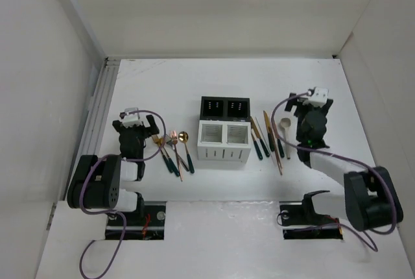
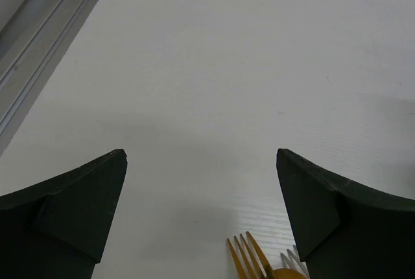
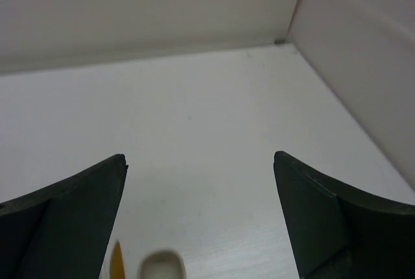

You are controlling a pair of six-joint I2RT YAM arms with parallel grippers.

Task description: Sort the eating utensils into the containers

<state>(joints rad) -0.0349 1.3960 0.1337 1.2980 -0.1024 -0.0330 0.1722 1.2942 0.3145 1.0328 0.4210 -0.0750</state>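
The white table (image 1: 194, 84) carries every item. Only the top view shows it whole, with a metal rail (image 1: 102, 100) along its left edge. The left arm (image 1: 104, 185) and the right arm (image 1: 363, 198) stand at the near edge, and each reaches forward.

The container block (image 1: 224, 131) sits at table centre. Two black bins (image 1: 224, 108) form the rear row and two white slotted bins (image 1: 224, 143) the front row, all touching. Neither wrist view shows the block.

All utensils in view lie on the table, outside the bins. The left group (image 1: 174, 152) lies just left of the white bins. The right group (image 1: 266, 137) lies just right of the block. A cream spoon (image 1: 285, 125) lies at the outer edge of the right group, near the right wrist.

The left gripper (image 2: 201, 156) is over bare table with its jaws wide apart and nothing between them. Its wrist view resolves gold fork tines (image 2: 245, 256) at the bottom edge, beside the right-hand finger.

The right gripper (image 3: 200, 156) also has its jaws wide and empty. Its wrist view shows the cream spoon's bowl and a gold tip (image 3: 115, 263) at the bottom edge. Which utensil the tip belongs to cannot be told.
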